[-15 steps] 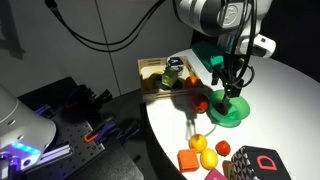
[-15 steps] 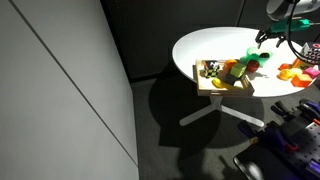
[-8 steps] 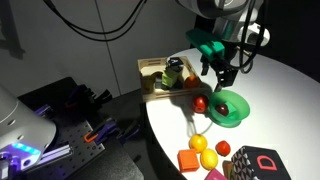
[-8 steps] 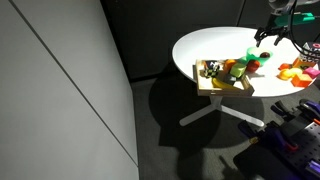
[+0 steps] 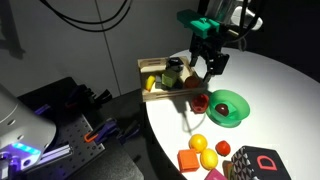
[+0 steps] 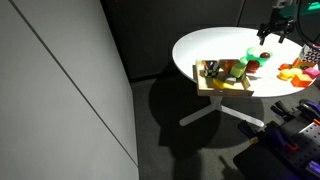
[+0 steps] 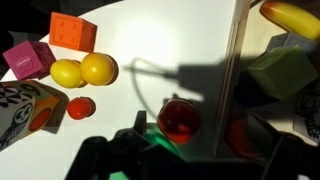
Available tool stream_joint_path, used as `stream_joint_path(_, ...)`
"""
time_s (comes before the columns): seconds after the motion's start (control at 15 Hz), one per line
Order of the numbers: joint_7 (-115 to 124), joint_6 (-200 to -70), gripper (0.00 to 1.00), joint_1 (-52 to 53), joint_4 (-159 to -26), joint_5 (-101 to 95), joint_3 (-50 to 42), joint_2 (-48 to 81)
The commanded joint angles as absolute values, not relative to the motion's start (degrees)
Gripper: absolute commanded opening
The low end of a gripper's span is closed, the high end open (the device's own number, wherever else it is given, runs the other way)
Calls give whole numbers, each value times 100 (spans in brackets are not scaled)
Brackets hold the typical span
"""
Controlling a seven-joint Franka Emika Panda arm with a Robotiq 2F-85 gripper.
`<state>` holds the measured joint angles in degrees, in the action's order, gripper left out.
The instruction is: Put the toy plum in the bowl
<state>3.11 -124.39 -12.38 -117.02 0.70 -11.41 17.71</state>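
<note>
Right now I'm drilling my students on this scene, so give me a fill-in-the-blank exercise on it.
The round bowl is coloured ____. The red-orange ball lies ____ the bowl, beside it. The two touching fruits are ____. The gripper hangs ____ the table.
Missing words: green; outside; yellow; above.

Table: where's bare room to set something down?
Biggest free patch: the white tabletop beyond the green bowl, away from the wooden tray. A smaller strip lies between the bowl and the yellow fruits. Crowded: the tray itself, and the edge cluster of fruits and blocks.
</note>
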Motion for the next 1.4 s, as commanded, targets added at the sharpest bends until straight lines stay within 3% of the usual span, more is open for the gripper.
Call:
stream_joint_path(0.0, 846, -12198, 100, -1007, -12050, -316, -1208, 1254)
stream_joint_path(0.47, 1229, -12273, 100, -833, -12603, -623, -1121, 418)
stream_joint_path(1.33, -399, -12295, 100, -913, -13245, 57, -1115, -811)
